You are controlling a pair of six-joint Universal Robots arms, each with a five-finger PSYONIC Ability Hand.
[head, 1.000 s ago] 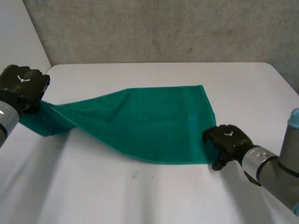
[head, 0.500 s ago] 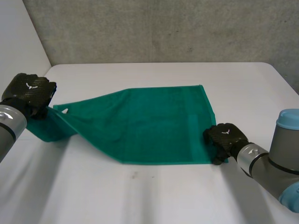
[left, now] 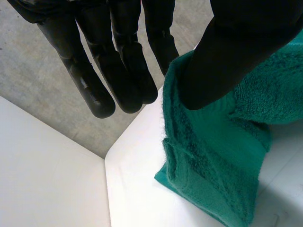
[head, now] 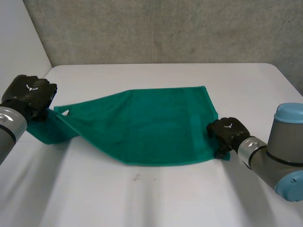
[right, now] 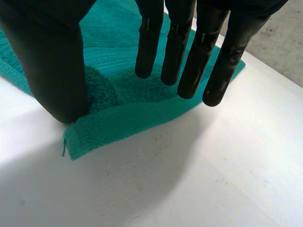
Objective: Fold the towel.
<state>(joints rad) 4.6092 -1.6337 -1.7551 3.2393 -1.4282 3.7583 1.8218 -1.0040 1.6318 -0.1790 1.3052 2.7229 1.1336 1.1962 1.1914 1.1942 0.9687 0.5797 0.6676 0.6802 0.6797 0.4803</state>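
Note:
A green towel (head: 151, 123) lies spread on the white table (head: 165, 198), its left end raised off the surface. My left hand (head: 31, 92) holds that left end. In the left wrist view the towel (left: 213, 156) hangs below the hand (left: 123, 71), pinched between thumb and straight fingers. My right hand (head: 228, 132) rests on the towel's near right corner. In the right wrist view its thumb (right: 52, 61) presses down on the towel (right: 118, 118) just inside the corner. The fingers (right: 189, 52) are straight and hover over the cloth, apart from the thumb.
A grey wall (head: 165, 28) stands behind the table's far edge. A pale panel (head: 19, 38) closes off the left side. Bare tabletop lies in front of the towel and to its right.
My left hand has moved a little right and lower, so the towel's left end hangs slacker. My right hand has slid onto the near right corner and its fingers have drawn in somewhat.

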